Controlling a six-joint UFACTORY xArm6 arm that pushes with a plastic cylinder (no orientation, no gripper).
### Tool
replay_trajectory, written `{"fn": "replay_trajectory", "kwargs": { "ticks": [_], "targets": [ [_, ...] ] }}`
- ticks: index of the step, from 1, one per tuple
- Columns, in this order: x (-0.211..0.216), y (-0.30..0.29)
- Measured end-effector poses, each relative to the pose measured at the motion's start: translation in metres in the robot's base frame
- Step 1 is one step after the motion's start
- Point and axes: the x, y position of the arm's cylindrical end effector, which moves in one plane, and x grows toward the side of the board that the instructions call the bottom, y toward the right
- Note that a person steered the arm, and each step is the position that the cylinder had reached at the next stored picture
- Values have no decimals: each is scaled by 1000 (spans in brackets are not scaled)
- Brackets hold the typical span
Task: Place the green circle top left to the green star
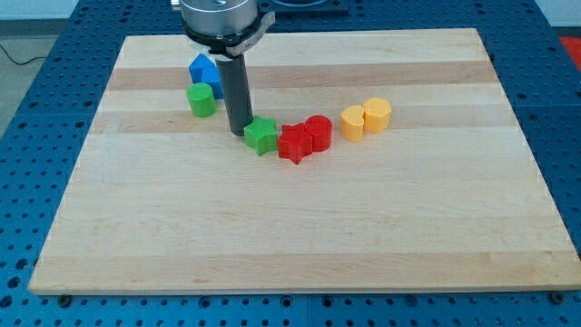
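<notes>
The wooden board point(300, 227) fills most of the view, pale planks with fine lengthwise grain, lying on a blue perforated table point(563, 118). The half toward the view's bottom holds only wood. Farther up, a loose row of matte plastic blocks runs across the middle. The green star point(260, 135) sits at the row's left end, touching a red star point(294, 143) on its right, which in turn presses against a red cylinder point(319, 133). Apart to the right, a yellow rounded block point(352, 123) and a yellow hexagon-like block point(378, 114) stand side by side, touching.

My tip point(238, 133), the end of a smooth dark rod, rests on the board just beside the green star's left edge; it has no jaws, so it clasps nothing.

Beyond, up and to the left of the star, stands the green circle point(201, 99), a short cylinder, well clear of the star. Just behind it sits a blue block point(203, 69), its shape partly hidden by the rod.
</notes>
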Motion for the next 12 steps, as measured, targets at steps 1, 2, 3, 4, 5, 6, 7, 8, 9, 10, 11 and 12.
{"fn": "replay_trajectory", "kwargs": {
  "ticks": [1, 2, 3, 4, 5, 6, 7, 8, 9, 10, 11, 12],
  "targets": [
    [4, -66],
    [2, -145],
    [-22, -191],
    [-36, -212],
    [-36, -216],
    [-36, -215],
    [-43, -215],
    [-66, -215],
    [-88, -206],
    [-90, -165],
    [-79, -110],
    [-65, -55]
  ]
}}
